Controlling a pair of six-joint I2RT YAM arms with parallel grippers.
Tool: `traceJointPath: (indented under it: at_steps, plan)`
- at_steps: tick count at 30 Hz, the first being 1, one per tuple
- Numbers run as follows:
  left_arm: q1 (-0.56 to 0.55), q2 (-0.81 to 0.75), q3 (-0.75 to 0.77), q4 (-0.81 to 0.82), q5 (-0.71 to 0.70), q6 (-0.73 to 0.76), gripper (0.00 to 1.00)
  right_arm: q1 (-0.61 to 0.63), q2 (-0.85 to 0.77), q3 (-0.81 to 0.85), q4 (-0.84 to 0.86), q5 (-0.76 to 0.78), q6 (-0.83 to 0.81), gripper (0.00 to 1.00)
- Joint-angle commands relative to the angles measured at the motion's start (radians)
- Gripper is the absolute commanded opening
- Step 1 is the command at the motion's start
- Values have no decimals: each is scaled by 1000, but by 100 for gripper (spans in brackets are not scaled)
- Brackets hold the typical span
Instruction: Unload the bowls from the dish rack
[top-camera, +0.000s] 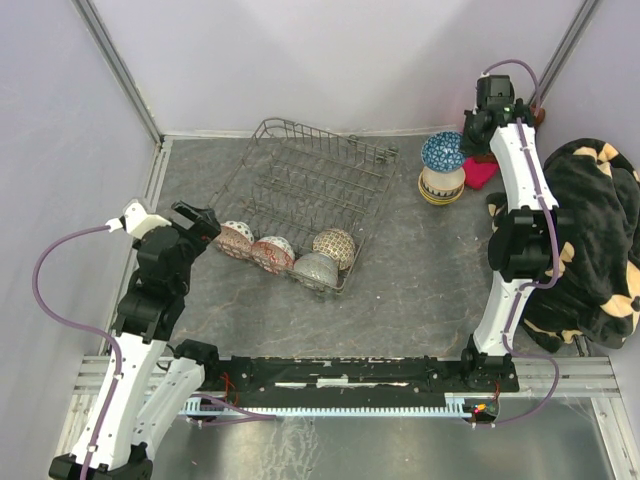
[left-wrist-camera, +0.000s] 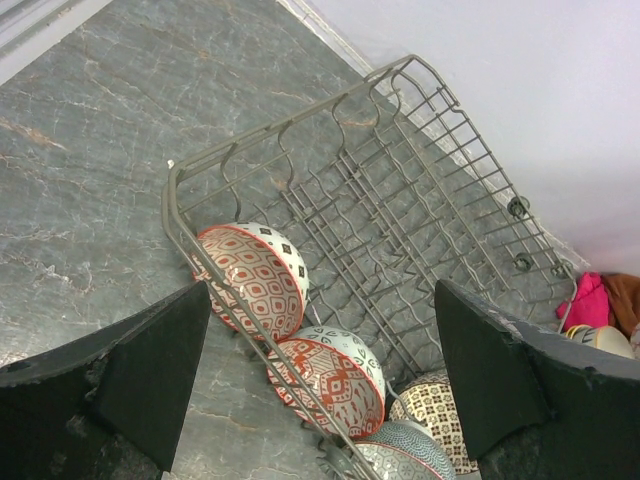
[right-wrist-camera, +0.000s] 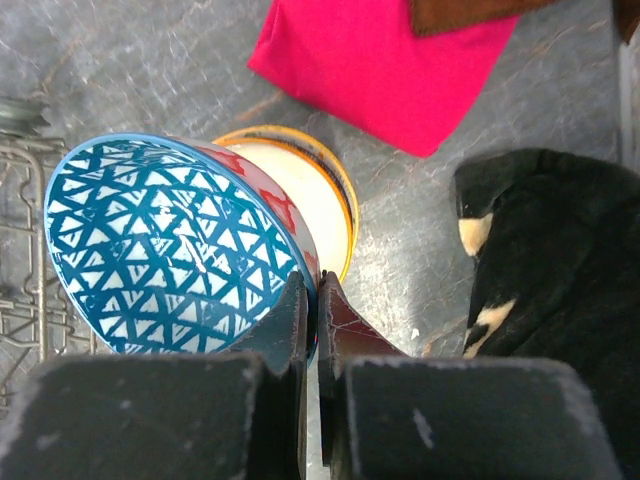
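The grey wire dish rack (top-camera: 310, 170) lies mid-table, with four patterned bowls along its near side: two red-patterned ones (top-camera: 237, 239) (top-camera: 272, 253), a grey one (top-camera: 315, 270) and a cream-brown one (top-camera: 335, 245). My left gripper (top-camera: 195, 220) hangs open just off the rack's (left-wrist-camera: 420, 190) near-left corner, and its wrist view looks down on the red bowls (left-wrist-camera: 255, 280) (left-wrist-camera: 335, 380). My right gripper (right-wrist-camera: 312, 300) is shut on the rim of a tilted blue triangle-patterned bowl (right-wrist-camera: 170, 250), above a stack of bowls (top-camera: 441, 187) right of the rack.
A pink cloth (right-wrist-camera: 385, 60) lies behind the stack. A black and cream fabric heap (top-camera: 590, 240) fills the right side by the right arm. Walls close in the back and both sides.
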Motion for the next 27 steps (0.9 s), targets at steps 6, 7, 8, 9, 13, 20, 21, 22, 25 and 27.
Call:
traceJointPath:
  at_steps: [6, 7, 8, 9, 13, 20, 21, 22, 25, 27]
  plan:
    - [-3, -1, 22, 59, 9, -2, 99, -20, -20, -85, 68, -49, 21, 1]
    - [-4, -1, 21, 59, 9, -2, 99, -21, -18, -93, 71, -49, 23, 1]
    - [-3, -3, 21, 59, 8, -2, 99, -21, -17, -97, 73, -48, 24, 1]
    - [-4, -2, 22, 59, 7, -2, 99, -21, -14, -103, 76, -47, 24, 1]
    - [-3, -3, 22, 57, 4, -2, 99, -27, -2, -118, 83, -46, 25, 1]
    - [-3, -7, 21, 53, 1, -2, 99, -42, 16, -136, 98, -58, 37, 1]
    - [-3, -6, 21, 53, 0, -4, 99, -45, 17, -136, 100, -58, 40, 1]
    - [-4, -8, 19, 53, -1, -5, 99, -48, 20, -137, 102, -60, 42, 1]
    - [-3, -9, 17, 52, -1, -8, 99, -53, 26, -141, 105, -65, 50, 1]
    - [-3, -11, 16, 51, -3, -9, 99, -57, 30, -144, 106, -67, 56, 1]
